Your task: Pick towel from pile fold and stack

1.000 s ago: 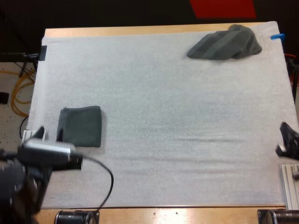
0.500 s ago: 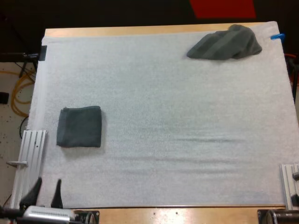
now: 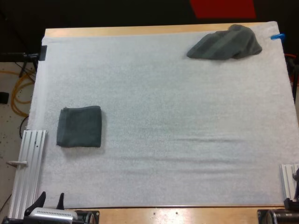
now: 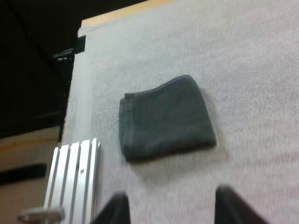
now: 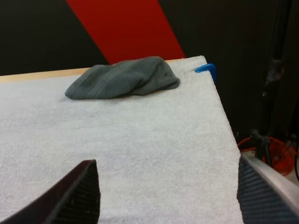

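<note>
A folded dark grey-green towel (image 3: pixel 79 127) lies flat on the left side of the white mat (image 3: pixel 159 116). A crumpled towel (image 3: pixel 225 43) sits at the mat's far right corner. My left gripper (image 3: pixel 50 201) is at the near left edge of the table, open, well short of the folded towel (image 4: pixel 163 116); its fingers (image 4: pixel 114 210) stand apart with bare mat between them. My right gripper (image 5: pixel 168 196) is open too, high up near the right side of the mat, and the crumpled towel (image 5: pixel 124 77) lies far ahead of it.
An aluminium rail (image 3: pixel 28 163) runs along the mat's left edge near the folded towel, and another rail (image 3: pixel 287 179) stands at the near right. Wide bare mat separates the two towels. The mat's right edge (image 5: pixel 224 121) drops off to the floor.
My left arm has drawn back from beside the folded towel to the table's near left corner. My right gripper has pulled back toward the table's near right corner. Both towels stay put.
</note>
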